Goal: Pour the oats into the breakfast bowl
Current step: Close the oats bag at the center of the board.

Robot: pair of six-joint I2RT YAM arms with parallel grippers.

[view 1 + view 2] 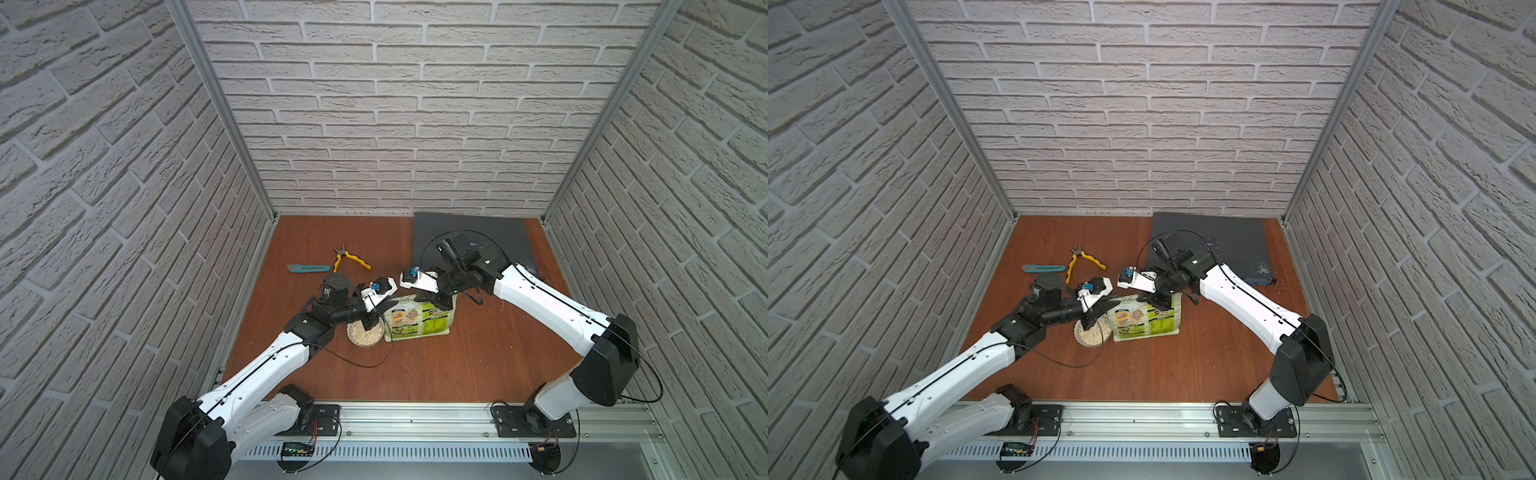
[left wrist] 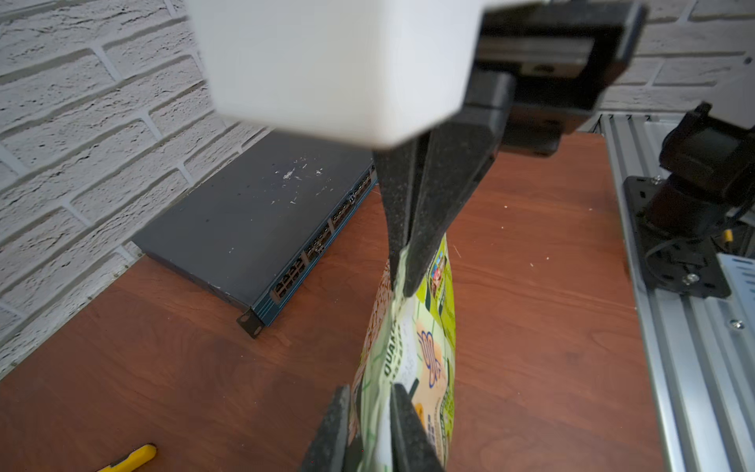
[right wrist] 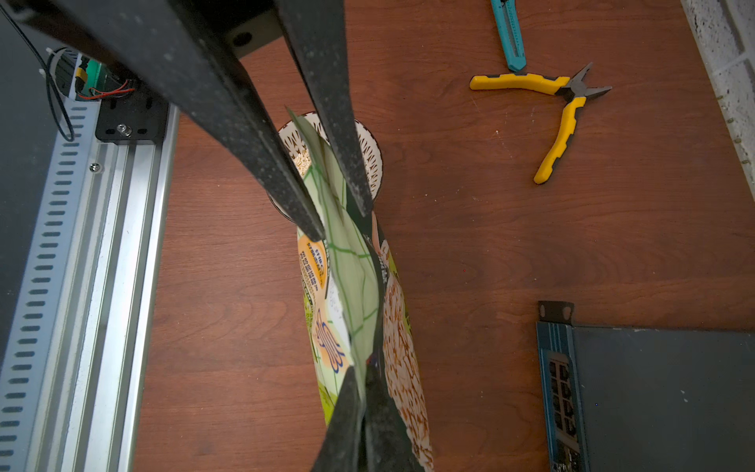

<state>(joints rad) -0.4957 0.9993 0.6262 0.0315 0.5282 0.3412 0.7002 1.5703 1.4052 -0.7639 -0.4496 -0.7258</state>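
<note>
Right gripper [image 2: 402, 282] clenches the pouch [image 1: 419, 322]; left gripper [image 3: 341, 222] seems slack, so its mouth may sag, spilling oats [image 3: 303, 161] beside the bowl [image 3: 371, 147].

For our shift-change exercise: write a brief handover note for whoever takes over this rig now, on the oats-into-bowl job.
The left claw is closing on one end of the pouch, over the bowl.
The right claw is shut on the pouch's other end.
The pouch is upright, next to the bowl.
Done: oats are in the bowl.
To do: probably just releasing the pouch, or pouring more if needed.
</note>
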